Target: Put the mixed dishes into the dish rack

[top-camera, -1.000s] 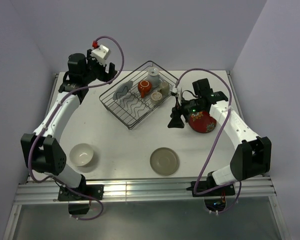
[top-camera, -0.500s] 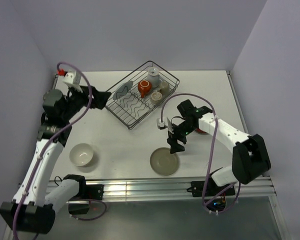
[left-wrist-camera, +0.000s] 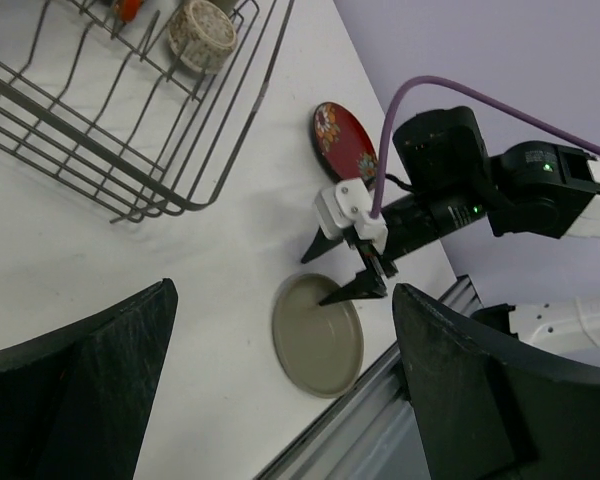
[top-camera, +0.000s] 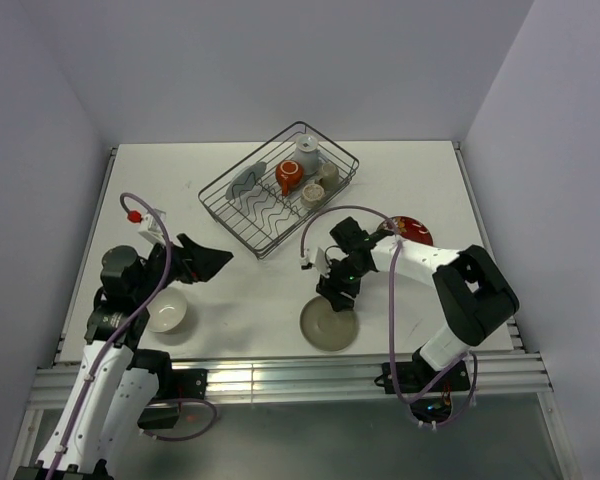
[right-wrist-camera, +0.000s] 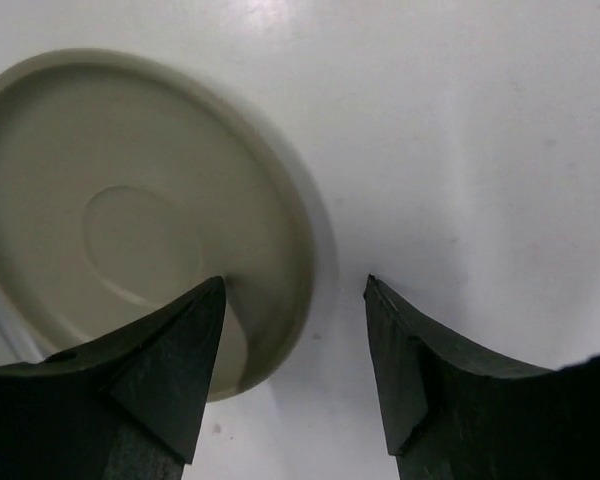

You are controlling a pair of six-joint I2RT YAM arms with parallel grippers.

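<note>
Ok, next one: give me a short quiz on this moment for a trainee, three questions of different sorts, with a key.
1. True or false: the red plate lies on the table, outside the rack.
2. The right fingers stand open on either side of: A a spoon; B the rim of the olive plate; C a rack wire.
3. Which dish lies closest to the left fingers?
Key: 1 true. 2 B. 3 the cream bowl.
</note>
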